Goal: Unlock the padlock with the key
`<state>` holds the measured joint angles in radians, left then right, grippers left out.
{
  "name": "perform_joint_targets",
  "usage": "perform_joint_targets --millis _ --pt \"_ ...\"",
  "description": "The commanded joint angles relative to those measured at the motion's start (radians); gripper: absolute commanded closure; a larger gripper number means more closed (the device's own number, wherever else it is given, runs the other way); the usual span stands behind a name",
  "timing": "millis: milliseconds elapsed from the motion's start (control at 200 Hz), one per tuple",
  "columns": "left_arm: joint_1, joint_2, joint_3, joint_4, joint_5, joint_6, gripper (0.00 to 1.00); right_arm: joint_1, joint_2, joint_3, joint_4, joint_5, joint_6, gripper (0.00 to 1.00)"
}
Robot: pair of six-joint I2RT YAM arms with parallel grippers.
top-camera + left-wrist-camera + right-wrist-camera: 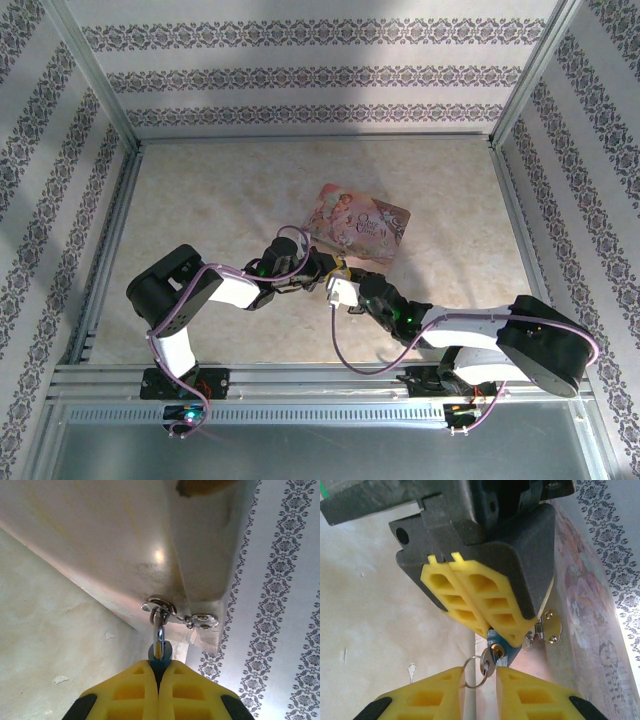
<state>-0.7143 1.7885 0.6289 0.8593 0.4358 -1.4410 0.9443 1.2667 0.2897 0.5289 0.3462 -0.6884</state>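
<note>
Right wrist: your right fingers stand apart around the key (stuck in the padlock). Your left fingers clamp that padlock.

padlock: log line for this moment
left hand: shut on padlock | key: in padlock | right hand: open around key | shackle: through tin clasp

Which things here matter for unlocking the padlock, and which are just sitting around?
Job: padlock, clamped in left gripper; key at its keyhole; right gripper, jaws apart beside the key.
Lying about: pink tin, its hasp carrying the padlock; table.
</note>
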Motion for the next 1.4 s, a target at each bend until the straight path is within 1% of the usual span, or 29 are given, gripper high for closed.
perform_joint_targets --millis 0,200,445,490,505,665,770,1159,1314,1394 --pt "-0.019 -0.025 0.031 0.051 0.003 0.002 1.0 -0.006 0.018 0.031 0.026 -0.016 -0.015 0.76" --pt "-0.019 -0.024 0.031 0.054 0.003 0.0 1.0 -0.006 0.05 0.046 0.032 -0.016 -0.024 0.77" --pt "-0.019 -0.027 0.032 0.059 0.003 -0.002 1.0 -0.007 0.091 0.048 0.063 0.008 -0.032 0.82" --pt "-0.02 -0.026 0.031 0.061 0.003 -0.004 1.0 -0.007 0.098 0.048 0.068 0.012 -0.033 0.84" --pt "-0.02 -0.026 0.031 0.061 0.002 -0.004 1.0 -0.007 0.102 0.073 0.07 0.013 -0.034 0.84" --pt "-0.02 -0.029 0.029 0.065 0.002 -0.004 1.0 -0.007 0.123 0.083 0.109 0.049 -0.027 0.96" --pt "-0.02 -0.031 0.029 0.064 0.002 -0.005 1.0 -0.007 0.126 0.09 0.121 0.06 -0.015 1.0" --pt "-0.02 -0.034 0.029 0.066 0.001 -0.006 1.0 -0.001 0.101 0.123 0.126 0.069 0.078 1.0" --pt "-0.02 -0.033 0.026 0.07 0.003 -0.006 1.0 -0.001 0.068 0.134 0.117 0.068 0.16 1.0" --pt "-0.02 -0.03 0.023 0.076 0.003 -0.008 1.0 -0.003 0.06 0.134 0.117 0.065 0.231 1.0"
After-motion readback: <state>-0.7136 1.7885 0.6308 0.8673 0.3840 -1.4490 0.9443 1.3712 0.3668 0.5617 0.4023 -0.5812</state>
